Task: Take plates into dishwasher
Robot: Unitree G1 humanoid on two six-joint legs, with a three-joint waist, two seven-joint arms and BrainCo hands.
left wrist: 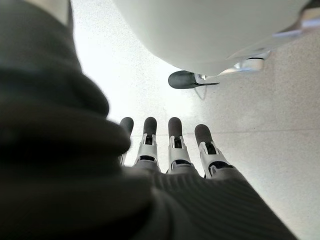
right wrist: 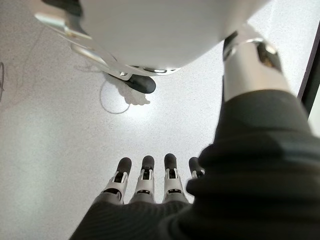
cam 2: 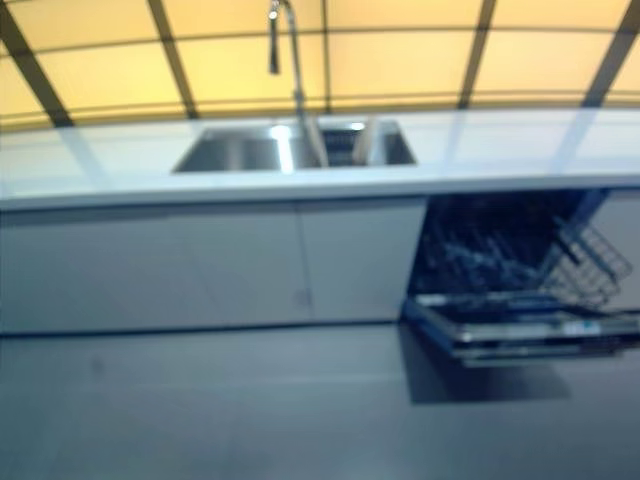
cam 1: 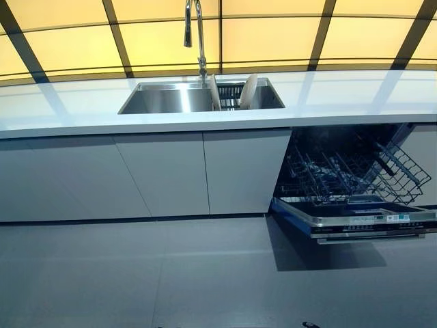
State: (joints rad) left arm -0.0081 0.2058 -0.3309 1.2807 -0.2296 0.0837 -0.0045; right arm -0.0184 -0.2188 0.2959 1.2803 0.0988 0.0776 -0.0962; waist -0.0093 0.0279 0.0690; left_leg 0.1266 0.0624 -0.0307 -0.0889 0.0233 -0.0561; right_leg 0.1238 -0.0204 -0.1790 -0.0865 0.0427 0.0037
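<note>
Two pale plates (cam 1: 248,91) stand on edge in a dark rack inside the steel sink (cam 1: 164,99), under the tall tap. To the right, below the counter, the dishwasher (cam 1: 355,219) has its door folded down and its wire rack (cam 1: 355,174) pulled out. Neither hand shows in the eye views, save for a fingertip at the bottom edge of the left view. My left hand (left wrist: 170,145) hangs over the pale floor with straight fingers and holds nothing. My right hand (right wrist: 145,182) hangs the same way, fingers straight and empty.
A long white counter (cam 1: 68,113) runs across the view above grey cabinet fronts (cam 1: 164,174). Grey floor lies between me and the cabinets. The lowered dishwasher door juts out at the right. Yellow panels with dark bars back the counter.
</note>
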